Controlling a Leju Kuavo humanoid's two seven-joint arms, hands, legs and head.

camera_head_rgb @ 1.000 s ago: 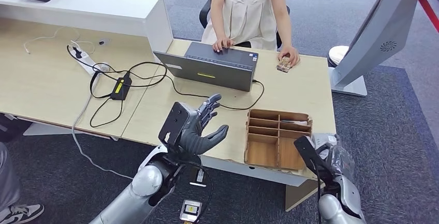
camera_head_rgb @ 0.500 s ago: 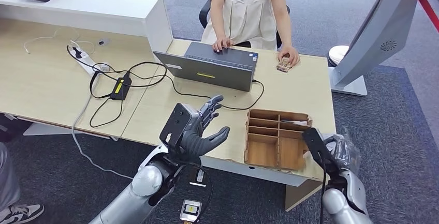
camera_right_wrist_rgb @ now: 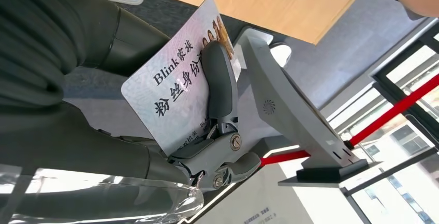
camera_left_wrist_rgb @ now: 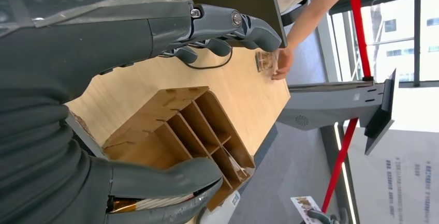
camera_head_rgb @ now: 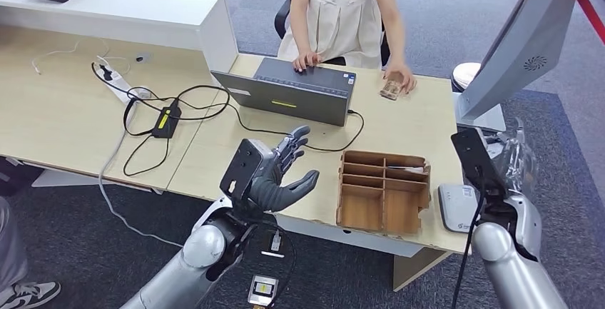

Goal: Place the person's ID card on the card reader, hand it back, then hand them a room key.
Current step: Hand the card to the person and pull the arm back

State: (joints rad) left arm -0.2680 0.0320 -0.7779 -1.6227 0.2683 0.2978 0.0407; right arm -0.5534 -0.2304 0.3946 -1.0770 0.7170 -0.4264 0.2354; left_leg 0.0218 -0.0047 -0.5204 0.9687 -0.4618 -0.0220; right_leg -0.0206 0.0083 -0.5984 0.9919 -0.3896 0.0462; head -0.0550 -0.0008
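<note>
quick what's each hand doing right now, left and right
Left hand: open, fingers apart above the desk edge, holding nothing.
Right hand: holding the ID card, a finger pressed across its face.

Grey-blue carpet (camera_head_rgb: pixel 542 145) is covering the floor around a light wooden desk (camera_head_rgb: pixel 64 120) filling the left and centre of the frame. A white raised counter (camera_head_rgb: pixel 135 13) is running along the upper left. Daylight is coming through what are probably tall windows (camera_left_wrist_rgb: pixel 401 25), with red bars (camera_right_wrist_rgb: pixel 398 107) crossing them.
</note>
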